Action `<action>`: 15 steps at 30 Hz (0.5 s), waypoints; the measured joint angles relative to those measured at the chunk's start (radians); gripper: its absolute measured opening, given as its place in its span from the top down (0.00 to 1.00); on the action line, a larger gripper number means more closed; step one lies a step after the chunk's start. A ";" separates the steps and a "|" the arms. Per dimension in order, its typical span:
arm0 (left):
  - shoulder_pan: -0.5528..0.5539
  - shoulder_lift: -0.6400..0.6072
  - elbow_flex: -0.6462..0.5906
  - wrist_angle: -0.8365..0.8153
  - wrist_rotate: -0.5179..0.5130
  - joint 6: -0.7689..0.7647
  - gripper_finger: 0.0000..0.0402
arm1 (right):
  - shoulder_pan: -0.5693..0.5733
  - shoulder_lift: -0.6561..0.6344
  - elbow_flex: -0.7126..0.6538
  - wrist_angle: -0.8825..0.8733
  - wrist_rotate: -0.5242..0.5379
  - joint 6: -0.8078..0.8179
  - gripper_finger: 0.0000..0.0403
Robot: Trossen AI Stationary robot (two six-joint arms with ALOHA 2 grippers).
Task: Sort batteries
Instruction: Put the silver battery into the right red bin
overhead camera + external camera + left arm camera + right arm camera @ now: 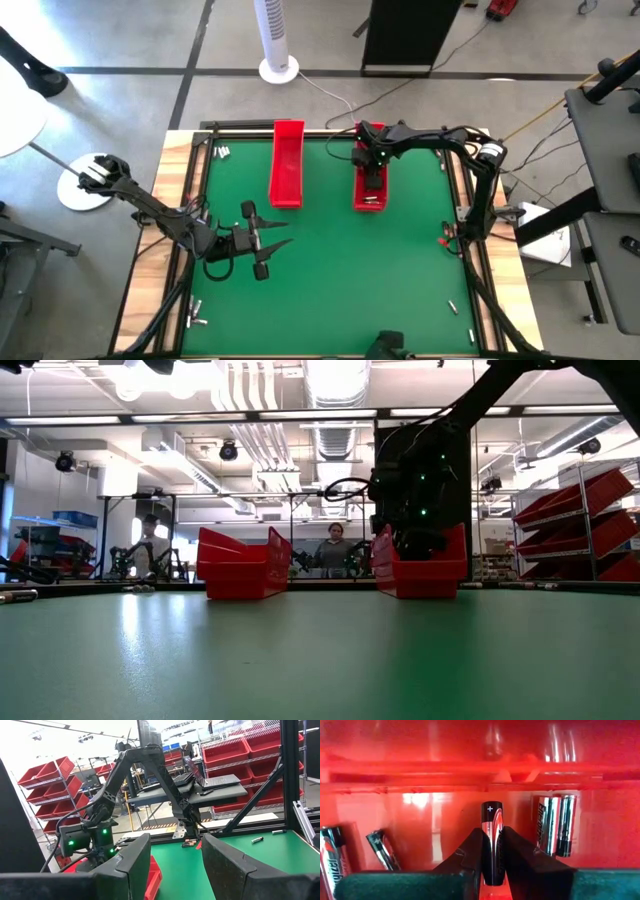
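- Right gripper (pixel 491 870) is inside the right red tray (pixel 369 190); its fingers (pixel 465 857) clamp one black battery (pixel 491 840) upright between them
- More batteries (pixel 555 825) lie on the tray floor just beyond and beside these fingers
- Left gripper (pixel 268 240) hovers over the green tabletop (pixel 340 270), fingers (pixel 225 865) spread and empty, well apart from both trays

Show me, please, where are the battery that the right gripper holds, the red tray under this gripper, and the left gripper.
battery (pixel 491 835): right wrist view, middle of its dark body.
right red tray (pixel 369 197): high view, near end of its floor.
left gripper (pixel 272 241): high view, midway between its open fingertips.
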 joint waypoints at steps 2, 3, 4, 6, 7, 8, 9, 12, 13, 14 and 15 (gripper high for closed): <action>0.000 0.000 0.000 0.000 0.000 0.000 0.61 | -0.003 0.001 0.000 -0.001 -0.003 0.021 0.87; 0.000 0.000 0.000 0.000 0.000 0.000 0.61 | -0.003 0.001 0.000 -0.003 -0.002 0.023 0.87; 0.000 0.000 0.000 0.000 0.000 0.000 0.61 | -0.004 0.001 0.000 -0.009 -0.001 0.021 0.87; 0.000 0.000 0.000 0.000 0.000 0.000 0.61 | -0.005 0.001 0.000 -0.018 0.002 0.013 0.87; 0.000 0.000 0.000 0.000 0.000 0.000 0.61 | -0.005 0.001 -0.001 -0.018 0.004 0.012 0.87; 0.000 0.000 0.000 0.000 0.000 0.000 0.61 | -0.005 0.001 -0.001 -0.017 0.006 0.010 0.87; 0.000 0.000 0.000 0.000 0.000 0.000 0.61 | -0.005 0.001 -0.001 -0.014 0.006 0.010 0.87; 0.000 0.000 0.000 0.000 0.000 0.000 0.61 | -0.005 0.001 -0.001 -0.003 0.006 0.013 0.87; 0.000 0.000 0.000 0.000 0.000 0.000 0.61 | -0.005 0.002 -0.001 0.002 0.006 0.014 0.86; 0.000 0.000 0.000 0.000 0.000 0.000 0.61 | -0.005 0.002 -0.001 0.005 0.006 0.015 0.85; 0.000 0.000 0.000 0.000 0.000 0.000 0.61 | -0.005 0.002 -0.001 0.007 0.007 0.017 0.84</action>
